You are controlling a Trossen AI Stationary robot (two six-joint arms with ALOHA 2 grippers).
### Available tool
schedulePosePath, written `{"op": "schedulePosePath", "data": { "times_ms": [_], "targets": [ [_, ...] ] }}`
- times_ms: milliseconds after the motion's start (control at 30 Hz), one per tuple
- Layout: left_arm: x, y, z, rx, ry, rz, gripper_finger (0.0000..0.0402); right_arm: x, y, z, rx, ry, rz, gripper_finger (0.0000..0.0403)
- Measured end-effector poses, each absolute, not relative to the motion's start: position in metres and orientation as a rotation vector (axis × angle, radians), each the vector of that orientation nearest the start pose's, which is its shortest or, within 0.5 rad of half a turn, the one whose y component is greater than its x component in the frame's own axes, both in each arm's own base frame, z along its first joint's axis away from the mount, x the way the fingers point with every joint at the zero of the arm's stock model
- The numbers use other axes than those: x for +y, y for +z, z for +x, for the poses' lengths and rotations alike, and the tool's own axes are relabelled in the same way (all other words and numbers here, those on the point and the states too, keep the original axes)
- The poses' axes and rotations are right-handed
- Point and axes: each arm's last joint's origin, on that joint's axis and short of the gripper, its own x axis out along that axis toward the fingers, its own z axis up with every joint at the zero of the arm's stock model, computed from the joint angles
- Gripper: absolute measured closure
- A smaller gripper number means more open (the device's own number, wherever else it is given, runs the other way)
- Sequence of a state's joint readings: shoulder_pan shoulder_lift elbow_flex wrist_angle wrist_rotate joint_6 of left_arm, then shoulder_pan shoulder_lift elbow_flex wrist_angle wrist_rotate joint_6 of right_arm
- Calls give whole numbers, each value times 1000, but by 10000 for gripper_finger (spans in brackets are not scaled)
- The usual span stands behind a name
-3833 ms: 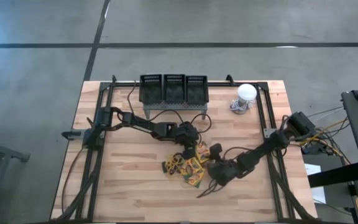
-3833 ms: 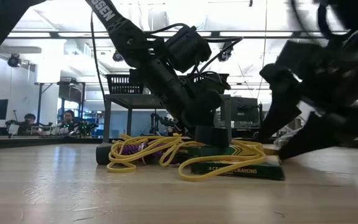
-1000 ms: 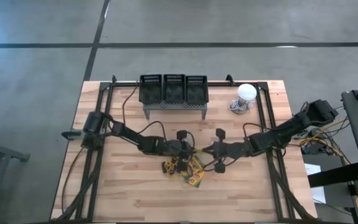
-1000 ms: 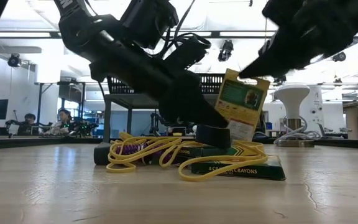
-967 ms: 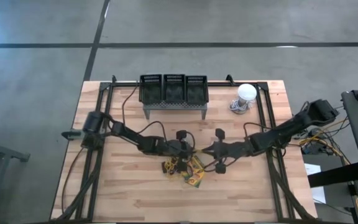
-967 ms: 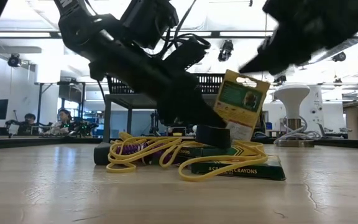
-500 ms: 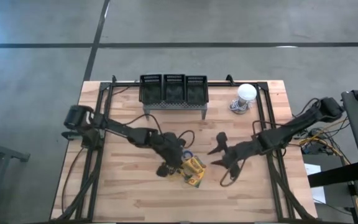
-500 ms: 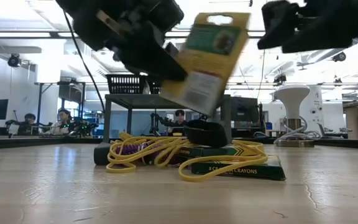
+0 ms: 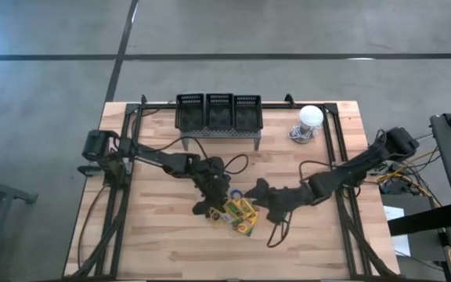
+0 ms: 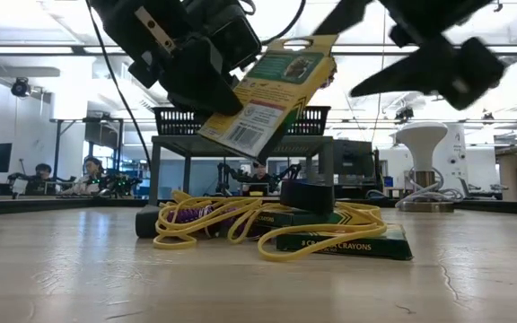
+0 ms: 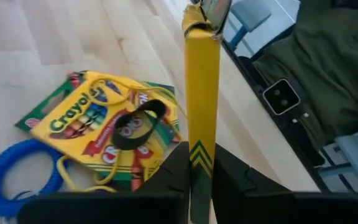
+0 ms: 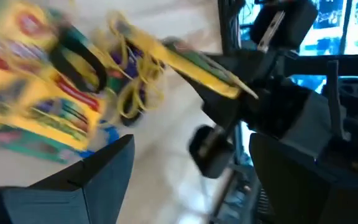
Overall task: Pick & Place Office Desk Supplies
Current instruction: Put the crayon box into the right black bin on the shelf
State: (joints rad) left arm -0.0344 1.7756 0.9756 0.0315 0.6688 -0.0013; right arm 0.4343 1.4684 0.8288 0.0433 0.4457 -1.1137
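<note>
Overhead view: even, diffuse light, my arms throwing only soft, short shadows on the wooden table (image 9: 163,235). Low view: bright ceiling strip lights (image 10: 52,49) backlight the scene, leaving my arms near-silhouettes; the raised crayon box (image 10: 267,94) stays legible. Right wrist view: heavy motion blur throughout. Left wrist view: sharp on the table, the background soft.

Pale planked wood is shown in the table (image 9: 155,235), glossy printed card in the crayon boxes (image 11: 98,118), and matt rubber in the yellow bands (image 10: 196,224).
</note>
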Motion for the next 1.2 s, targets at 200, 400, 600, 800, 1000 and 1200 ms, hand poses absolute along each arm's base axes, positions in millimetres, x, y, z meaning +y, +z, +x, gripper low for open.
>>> {"op": "schedulePosePath", "data": {
  "times_ms": [200,400,600,800,1000,1200],
  "targets": [
    [-29,165,352,743,-664,-243,360,130,207,308,535,320,-1549,102],
    [-29,163,351,751,-665,-221,360,136,197,329,642,311,-1808,125],
    [-29,163,352,733,-653,-203,359,143,202,328,718,262,-1871,144],
    [-29,158,347,747,-656,-206,359,148,224,312,736,296,-1834,146],
    [-29,159,348,720,-658,-193,359,152,223,311,654,506,-1845,134],
    [-29,159,349,711,-661,-188,359,151,217,319,627,610,-1998,127]
  ]
}}
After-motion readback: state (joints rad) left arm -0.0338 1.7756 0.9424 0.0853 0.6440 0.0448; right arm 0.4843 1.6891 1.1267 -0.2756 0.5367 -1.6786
